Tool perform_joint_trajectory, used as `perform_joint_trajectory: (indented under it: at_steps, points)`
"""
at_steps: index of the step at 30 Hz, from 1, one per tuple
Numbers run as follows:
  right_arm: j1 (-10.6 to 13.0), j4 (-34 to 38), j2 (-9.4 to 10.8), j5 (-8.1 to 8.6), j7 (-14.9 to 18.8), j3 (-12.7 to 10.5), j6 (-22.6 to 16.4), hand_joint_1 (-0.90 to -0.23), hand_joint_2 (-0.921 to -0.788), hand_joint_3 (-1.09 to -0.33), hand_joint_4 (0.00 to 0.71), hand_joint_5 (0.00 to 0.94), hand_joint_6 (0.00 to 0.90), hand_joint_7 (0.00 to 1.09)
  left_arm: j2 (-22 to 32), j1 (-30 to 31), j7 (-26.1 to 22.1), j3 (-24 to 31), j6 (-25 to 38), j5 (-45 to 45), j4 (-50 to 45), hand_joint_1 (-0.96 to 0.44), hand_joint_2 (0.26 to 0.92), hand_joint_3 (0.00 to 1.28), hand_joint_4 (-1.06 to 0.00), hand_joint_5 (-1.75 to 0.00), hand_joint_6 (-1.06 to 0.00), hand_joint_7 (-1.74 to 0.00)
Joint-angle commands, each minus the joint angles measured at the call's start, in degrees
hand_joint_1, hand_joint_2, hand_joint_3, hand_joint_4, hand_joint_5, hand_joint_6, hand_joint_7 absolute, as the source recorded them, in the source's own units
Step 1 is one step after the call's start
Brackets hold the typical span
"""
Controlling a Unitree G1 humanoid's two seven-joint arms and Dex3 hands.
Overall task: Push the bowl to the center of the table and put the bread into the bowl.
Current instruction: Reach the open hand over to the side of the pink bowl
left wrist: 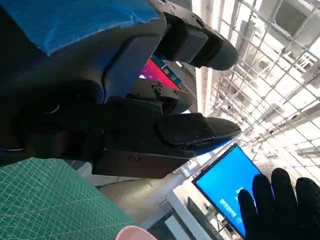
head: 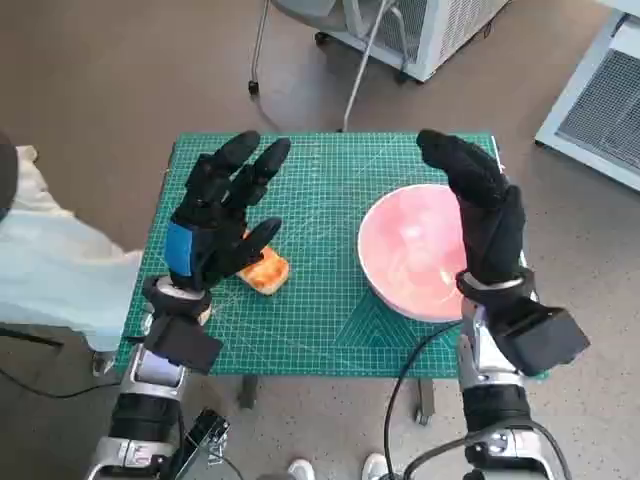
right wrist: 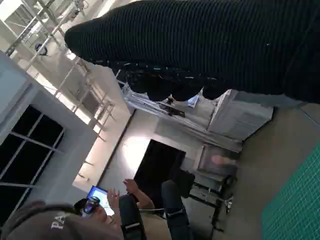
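Pink and glossy, the bowl [head: 415,250] sits on the right side of the green cutting mat [head: 330,320] that covers the table, well right of centre and close to the near right edge. Its smooth rigid wall looks likely to slide readily over the mat, so a push low against its right flank should move it leftward without tipping; a shove at the rim might rock it. The right hand [head: 485,215], in its black knitted glove, hovers upright over the bowl's right rim with fingers extended and nothing in them; it does not touch the rim. The bread [head: 265,270], a golden-brown piece lying on the left part of the mat, seems light and soft, so it probably wants a gentle hold across its sides rather than a hard squeeze that would crush it. The left hand [head: 220,215], black with blue tape on its back, is raised over the bread with fingers spread and empty, its thumb well above the crust. From the left wrist view the bowl's pink rim [left wrist: 132,233] just shows beside the mat.
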Motion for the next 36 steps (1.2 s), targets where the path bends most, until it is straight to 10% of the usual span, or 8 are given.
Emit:
perform_joint_trajectory:
  at_steps: [1, 25, 36]
  points:
    - [1.7, 0.0, 0.3, -0.38, -0.5, 0.0, 0.5, -0.584, -0.921, -0.758, 0.387, 0.004, 0.029, 0.83, 0.2, 0.5, -0.2, 0.0, 0.2, -0.3, -0.6, -0.24, 0.921, 0.29, -0.43, -0.07, -0.27, -0.50]
    - [2.3, -0.3, -0.4, 0.33, 0.1, -0.6, 0.4, -0.572, -0.921, -0.761, 0.386, 0.003, 0.027, 0.83, 0.3, 0.4, -0.2, 0.1, 0.2, -0.3, -0.5, -0.24, 0.921, 0.29, -0.43, -0.07, -0.27, -0.51]
    - [1.6, 10.5, -7.0, 2.07, -1.8, -8.2, -5.1, -0.600, -0.921, -0.726, 0.396, 0.005, 0.091, 0.73, 0.8, 0.7, -0.3, 0.3, -0.2, -0.4, -0.5, -0.25, 0.921, 0.28, -0.43, -0.07, -0.26, -0.51]
